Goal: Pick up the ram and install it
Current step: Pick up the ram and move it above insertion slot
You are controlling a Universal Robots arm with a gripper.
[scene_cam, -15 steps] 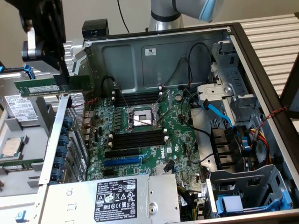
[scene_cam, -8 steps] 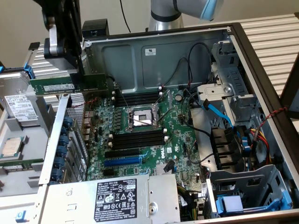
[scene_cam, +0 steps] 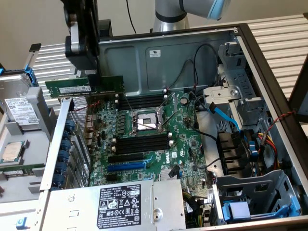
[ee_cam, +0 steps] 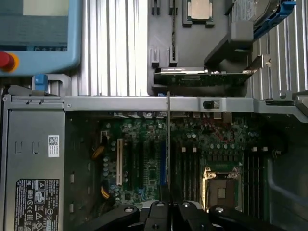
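Plainly, the ram (scene_cam: 72,88) is pinched between the closed-up fingers of the gripper (scene_cam: 94,77), taken on its flat faces at the upper long edge, a little off the middle. It is carried level and on edge in the air, directly under the hand and seated in no slot; in the wrist view it is seen edge-on as a thin line (ee_cam: 168,139) running away from the hand.

The stick is judged light, stiff and thin, but fragile; it is best held by the faces near the upper edge, with the contact edge below left free. With an off-centre hold, some tilt under pressure is to be feared.

Below the hand the green motherboard (scene_cam: 185,139) is laid flat inside the open computer case (scene_cam: 159,62). Black memory slots (scene_cam: 142,142) with white end clips are ranged on both sides of the CPU socket (scene_cam: 147,122), close together, with loose cables (scene_cam: 204,72) beyond. Room is judged tight. Outside the case, a slatted metal table (scene_cam: 274,29) is seen.
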